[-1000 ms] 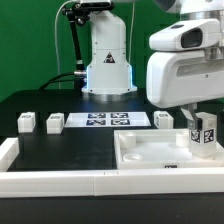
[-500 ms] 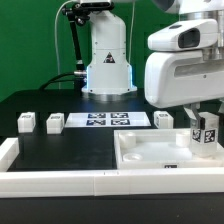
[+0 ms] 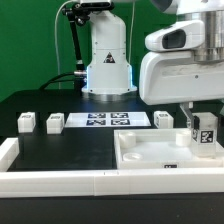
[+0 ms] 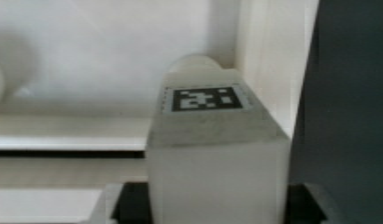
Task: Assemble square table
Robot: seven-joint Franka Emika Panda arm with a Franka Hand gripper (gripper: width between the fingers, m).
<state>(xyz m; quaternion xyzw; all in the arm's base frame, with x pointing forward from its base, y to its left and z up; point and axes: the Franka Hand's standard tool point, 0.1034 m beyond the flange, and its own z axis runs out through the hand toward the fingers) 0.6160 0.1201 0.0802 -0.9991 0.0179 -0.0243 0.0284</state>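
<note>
Jaws clamped on tagged white post [image 3: 204, 130], post upright, at rimmed square slab [image 3: 140, 152], exterior view's right corner

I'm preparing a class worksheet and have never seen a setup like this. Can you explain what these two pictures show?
This is a white robot arm mounted on a black table. One picture comes from a camera standing off the arm. The other comes from a camera on its wrist. The hand is closed on a small white post bearing a tag, over a corner of the recessed white slab. Three more posts lie loose near the marker board.
</note>
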